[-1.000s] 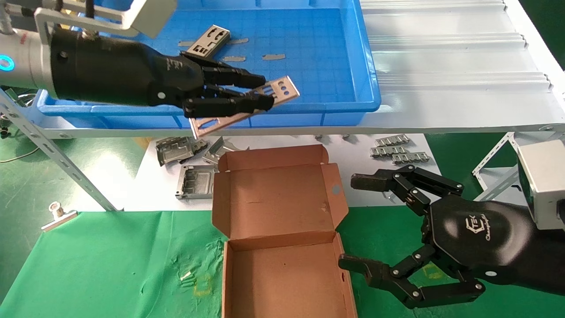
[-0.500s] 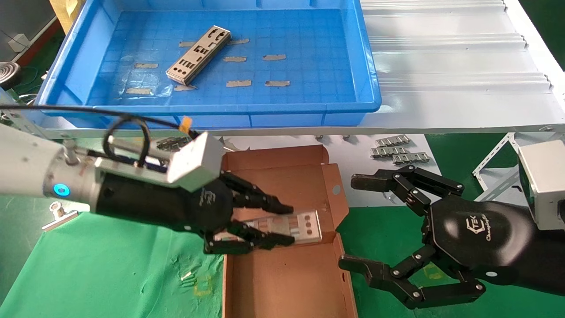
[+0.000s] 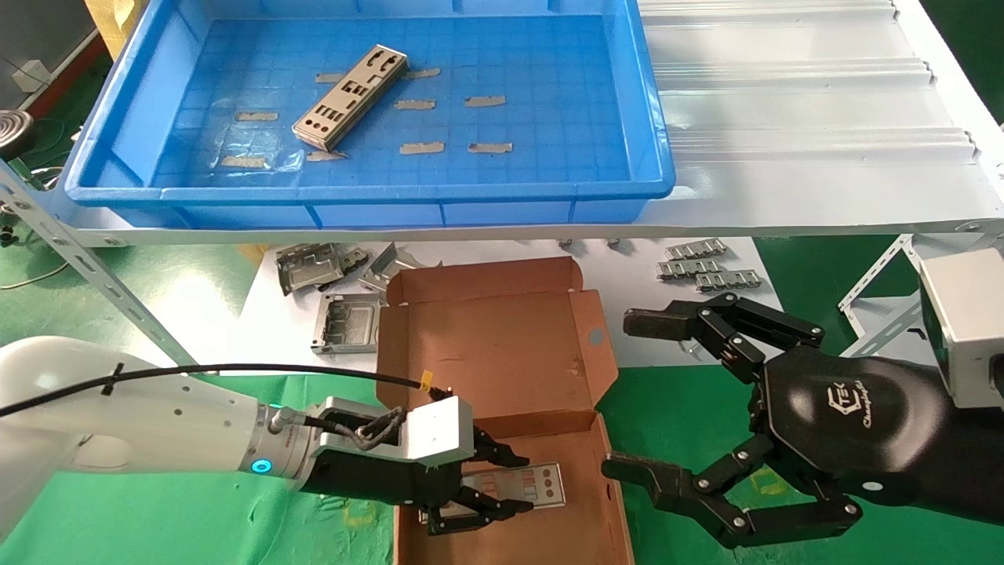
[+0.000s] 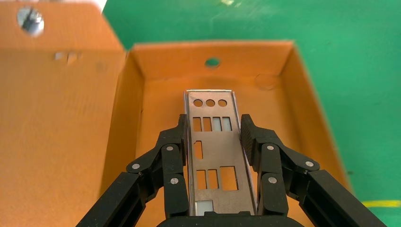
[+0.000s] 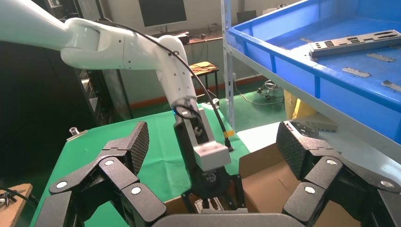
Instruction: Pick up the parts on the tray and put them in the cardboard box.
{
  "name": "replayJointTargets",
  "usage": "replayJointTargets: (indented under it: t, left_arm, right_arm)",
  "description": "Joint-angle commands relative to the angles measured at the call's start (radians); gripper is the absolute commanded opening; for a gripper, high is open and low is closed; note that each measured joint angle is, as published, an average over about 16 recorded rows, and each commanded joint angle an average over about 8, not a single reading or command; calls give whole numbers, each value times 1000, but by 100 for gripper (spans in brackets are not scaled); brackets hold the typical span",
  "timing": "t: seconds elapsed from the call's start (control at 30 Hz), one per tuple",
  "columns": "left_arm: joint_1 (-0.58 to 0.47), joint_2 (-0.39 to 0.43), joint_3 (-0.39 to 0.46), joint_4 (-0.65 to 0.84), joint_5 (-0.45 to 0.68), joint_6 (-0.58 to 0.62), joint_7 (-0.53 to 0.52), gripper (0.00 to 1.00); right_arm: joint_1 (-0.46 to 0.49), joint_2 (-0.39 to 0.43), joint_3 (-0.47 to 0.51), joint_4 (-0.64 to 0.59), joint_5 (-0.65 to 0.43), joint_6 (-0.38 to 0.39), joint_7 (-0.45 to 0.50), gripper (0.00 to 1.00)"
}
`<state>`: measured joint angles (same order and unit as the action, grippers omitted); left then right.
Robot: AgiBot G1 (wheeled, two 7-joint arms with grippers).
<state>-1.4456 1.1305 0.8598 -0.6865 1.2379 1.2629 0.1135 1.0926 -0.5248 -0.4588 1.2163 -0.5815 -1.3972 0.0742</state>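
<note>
My left gripper is shut on a silver-grey punched part and holds it low inside the base of the open cardboard box. In the left wrist view the part lies lengthwise between the fingers, above the box floor. A second part lies in the blue tray at the back. My right gripper is open and empty, right of the box. The right wrist view shows it facing the left arm, with the tray and its part beyond.
Bent grey frames lie behind the box on the left, and ridged strips on the right. A white ribbed sheet carries the tray. A metal clip lies on the green cloth at the left.
My left gripper has carried the part from over the tray's front rim down and toward me, into the box base. The right arm has not moved.
</note>
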Motion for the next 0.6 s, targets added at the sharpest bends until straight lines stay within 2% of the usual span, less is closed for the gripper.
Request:
replayJointTargets:
  t: [0.03, 0.07, 0.1, 0.37, 0.6]
  left_arm:
    - [17, 8, 4, 2, 9, -22, 11, 81]
    - [20, 13, 4, 6, 10, -30, 12, 93]
    - [23, 19, 3, 10, 11, -38, 14, 99]
    - [34, 68, -2, 61, 11, -88, 47, 100]
    - [21, 71, -11, 89, -11, -48, 77, 100]
  right_arm:
    - [0, 0, 0, 0, 0, 0, 0, 100]
    - [0, 0, 0, 0, 0, 0, 0, 100]
    - [0, 0, 0, 0, 0, 0, 0, 100]
    - [0, 0, 0, 0, 0, 0, 0, 100]
    - [0, 0, 0, 0, 0, 0, 0, 100]
